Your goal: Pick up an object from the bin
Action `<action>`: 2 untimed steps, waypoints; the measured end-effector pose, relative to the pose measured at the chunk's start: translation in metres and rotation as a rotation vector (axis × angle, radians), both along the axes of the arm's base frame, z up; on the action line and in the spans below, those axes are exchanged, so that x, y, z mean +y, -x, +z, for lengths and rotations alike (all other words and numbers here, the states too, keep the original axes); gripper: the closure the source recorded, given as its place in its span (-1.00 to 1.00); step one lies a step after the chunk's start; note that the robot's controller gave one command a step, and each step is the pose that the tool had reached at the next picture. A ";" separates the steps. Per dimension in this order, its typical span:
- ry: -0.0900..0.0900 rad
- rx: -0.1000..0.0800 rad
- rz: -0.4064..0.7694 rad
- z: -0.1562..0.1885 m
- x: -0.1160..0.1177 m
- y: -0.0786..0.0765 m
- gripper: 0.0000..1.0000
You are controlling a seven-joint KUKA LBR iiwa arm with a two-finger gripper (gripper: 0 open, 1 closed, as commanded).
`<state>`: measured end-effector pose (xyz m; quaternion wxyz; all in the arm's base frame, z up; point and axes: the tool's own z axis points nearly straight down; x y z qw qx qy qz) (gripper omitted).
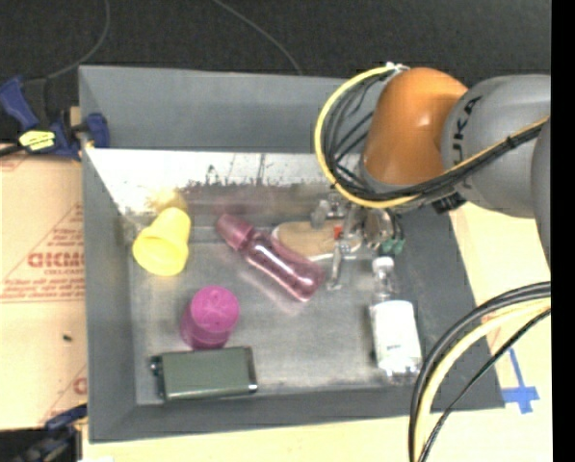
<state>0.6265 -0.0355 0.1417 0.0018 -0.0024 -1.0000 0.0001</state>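
Observation:
My gripper point(342, 256) hangs under the orange cover in the back right part of the bin. It stands right beside a tan rounded thing point(301, 240) and the lower end of a clear pink bottle point(271, 259) that lies slanted across the middle. A small clear bottle with a green bit point(384, 270) lies just to the gripper's right. I see nothing held in it.
A clear bottle with a white label lies by the right wall. A yellow cup point(164, 242) lies on its side at the left, a magenta cup point(210, 317) in front of it, and a dark flat rectangular case point(204, 373) along the front wall.

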 end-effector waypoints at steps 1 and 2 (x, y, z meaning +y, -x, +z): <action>0.001 -0.008 0.000 0.005 0.000 -0.002 -1.00; 0.001 -0.007 0.382 -0.068 0.018 -0.016 1.00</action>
